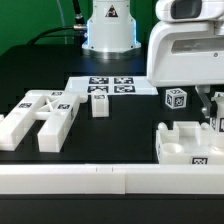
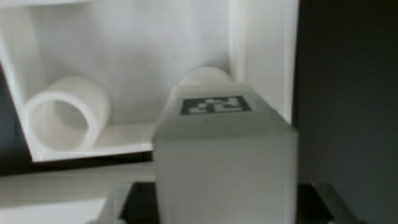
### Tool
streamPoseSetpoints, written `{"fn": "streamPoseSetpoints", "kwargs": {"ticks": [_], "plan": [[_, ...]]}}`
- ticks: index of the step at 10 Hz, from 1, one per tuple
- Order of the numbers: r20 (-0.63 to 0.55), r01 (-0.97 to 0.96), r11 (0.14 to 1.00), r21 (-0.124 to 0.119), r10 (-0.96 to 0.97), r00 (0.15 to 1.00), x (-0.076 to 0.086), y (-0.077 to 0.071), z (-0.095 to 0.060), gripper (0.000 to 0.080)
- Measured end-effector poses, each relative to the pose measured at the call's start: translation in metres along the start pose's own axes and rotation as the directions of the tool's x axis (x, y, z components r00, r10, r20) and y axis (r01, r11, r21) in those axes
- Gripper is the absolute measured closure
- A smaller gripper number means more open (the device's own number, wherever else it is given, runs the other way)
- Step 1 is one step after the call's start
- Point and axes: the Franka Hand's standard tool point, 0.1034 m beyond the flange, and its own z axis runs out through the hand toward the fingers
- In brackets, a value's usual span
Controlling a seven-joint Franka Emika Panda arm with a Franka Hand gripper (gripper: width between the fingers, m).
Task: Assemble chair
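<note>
Exterior view: arm reaches down at 3 o'clock, hand (image 1: 211, 115) low over the notched block (image 1: 185, 145) at 4 o'clock. H-frame (image 1: 40, 118) lies at 9 o'clock on the black tabletop (image 1: 130, 125).
Wrist view: hand clenched on a tagged bar (image 2: 217, 150), notched block behind it.

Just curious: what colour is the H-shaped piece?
The piece is white, with patterned tags; exterior view best.
</note>
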Motion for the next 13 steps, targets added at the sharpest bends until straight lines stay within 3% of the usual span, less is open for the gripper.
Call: {"fn": "streamPoseSetpoints", "kwargs": {"ticks": [4,6,13], "plan": [[-0.001,-0.39,0.921,-0.012,0.39,0.921,-0.0012,0.0011,0.0008,0.0509],[-0.008,-0.61,0.792,-0.016,0.61,0.793,-0.0012,0.0023,0.0008,0.0509],[0.009,-0.864,0.504,-0.002,0.864,0.504,0.0001,0.0058,0.0019,0.0509]]}}
